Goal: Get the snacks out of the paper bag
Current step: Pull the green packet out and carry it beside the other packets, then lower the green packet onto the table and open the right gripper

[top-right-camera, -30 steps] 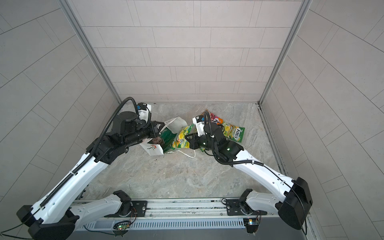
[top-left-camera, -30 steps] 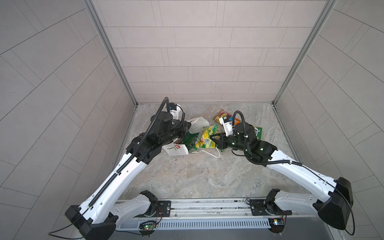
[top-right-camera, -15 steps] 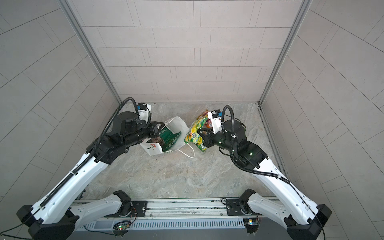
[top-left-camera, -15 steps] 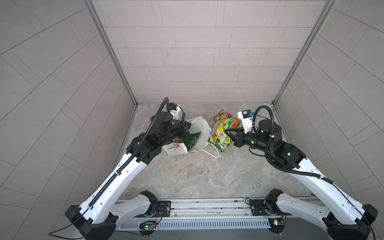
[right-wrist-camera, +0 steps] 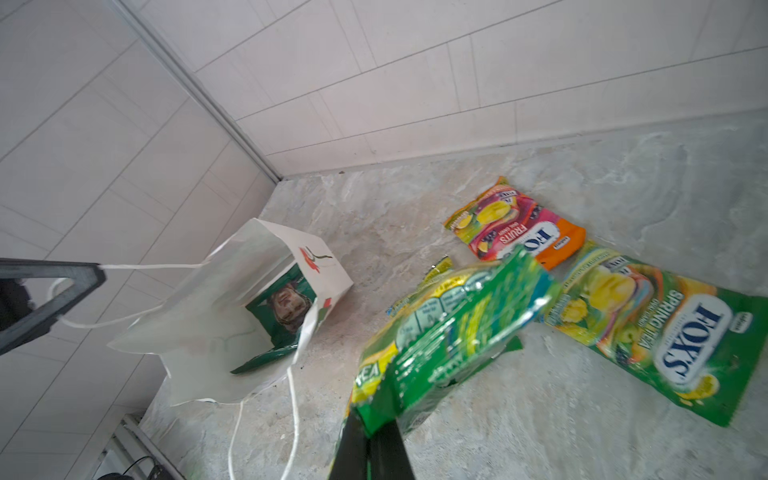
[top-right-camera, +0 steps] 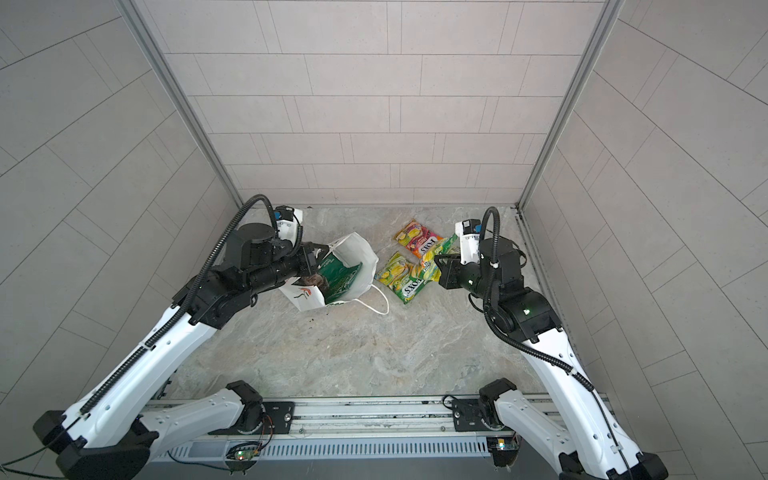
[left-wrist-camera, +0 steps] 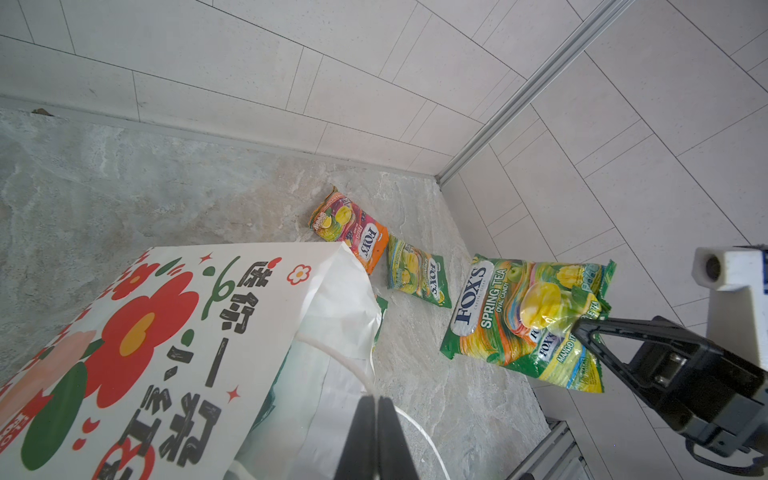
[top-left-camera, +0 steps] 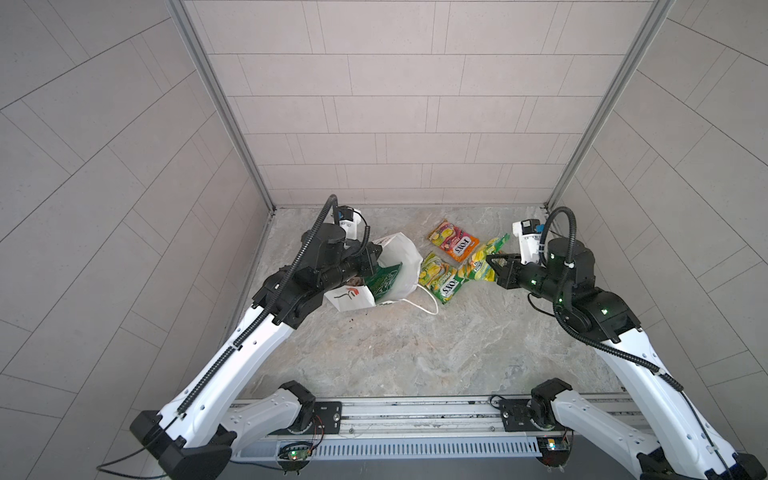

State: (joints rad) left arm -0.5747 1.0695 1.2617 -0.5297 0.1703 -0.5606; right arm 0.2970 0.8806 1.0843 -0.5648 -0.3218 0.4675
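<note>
Crisp bag (right-wrist-camera: 286, 307) left in paper bag (right-wrist-camera: 208, 299)
Slick, light: take its seam. Your right jaws pinch a packet (right-wrist-camera: 453, 328), left jaws the cord (right-wrist-camera: 149, 266).

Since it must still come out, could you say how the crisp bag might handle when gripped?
The crisp bag looks glossy, so probably slippery. Its creased film suggests floppy and light; the paper bag may drag along.

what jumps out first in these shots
A white paper bag sits tipped open left of centre, cord handle pinched by the left claw, a dark green crisp bag inside. To its right the right claw grips a green-yellow FOX'S packet, near an orange-pink packet.
</note>
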